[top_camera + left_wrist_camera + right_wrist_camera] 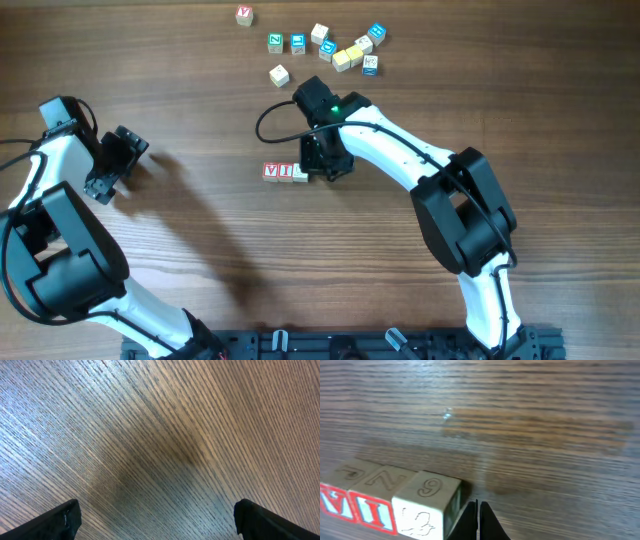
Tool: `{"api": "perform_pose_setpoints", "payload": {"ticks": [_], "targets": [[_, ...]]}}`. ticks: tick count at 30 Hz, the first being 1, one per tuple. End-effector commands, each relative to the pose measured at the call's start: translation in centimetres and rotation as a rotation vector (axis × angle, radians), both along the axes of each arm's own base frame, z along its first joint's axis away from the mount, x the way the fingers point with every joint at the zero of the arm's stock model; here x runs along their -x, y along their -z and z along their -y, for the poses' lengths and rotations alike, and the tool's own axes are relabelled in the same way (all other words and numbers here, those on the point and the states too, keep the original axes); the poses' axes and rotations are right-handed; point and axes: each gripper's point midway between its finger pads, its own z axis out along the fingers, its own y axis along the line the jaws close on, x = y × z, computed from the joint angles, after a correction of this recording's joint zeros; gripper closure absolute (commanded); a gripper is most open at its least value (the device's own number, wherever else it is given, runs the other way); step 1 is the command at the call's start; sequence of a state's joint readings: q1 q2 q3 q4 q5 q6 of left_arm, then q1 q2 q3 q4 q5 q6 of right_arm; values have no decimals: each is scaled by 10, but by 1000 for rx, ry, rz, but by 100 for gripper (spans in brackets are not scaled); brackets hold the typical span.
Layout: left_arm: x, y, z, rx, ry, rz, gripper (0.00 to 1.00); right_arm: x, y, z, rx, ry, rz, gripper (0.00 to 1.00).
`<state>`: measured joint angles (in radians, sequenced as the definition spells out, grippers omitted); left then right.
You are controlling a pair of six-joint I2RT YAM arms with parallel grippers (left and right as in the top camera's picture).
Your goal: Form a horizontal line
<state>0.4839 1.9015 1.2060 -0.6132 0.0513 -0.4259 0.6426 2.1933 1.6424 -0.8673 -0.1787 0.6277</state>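
You see three blocks [285, 172] touching in a row: two red-lettered, one pale, probably marked 6. Your right pincer [478, 519] is closed beside it, empty; the left pincer [157, 521] is spread wide, empty.

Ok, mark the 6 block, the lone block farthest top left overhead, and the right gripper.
6 block [425, 489], right wrist view, its top face.
lone block [244, 15], overhead view, its top face.
right gripper [477, 507], right wrist view, where the shut fingers' tips meet.
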Motion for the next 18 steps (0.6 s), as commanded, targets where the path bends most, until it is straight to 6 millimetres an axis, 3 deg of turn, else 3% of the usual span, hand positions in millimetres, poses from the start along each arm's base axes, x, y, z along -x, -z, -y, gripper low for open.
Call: {"api": "perform_pose_setpoints", "payload": {"ticks": [1,7,18], "targets": [[1,5,0,11,-10,-7,0,-5,9,26,127,24,27,94],[1,5,0,11,-10,-7,0,-15,10,55,219,56,48,90],[1,5,0,11,-10,-7,0,-21,10,60,223,49,57,82]]}}
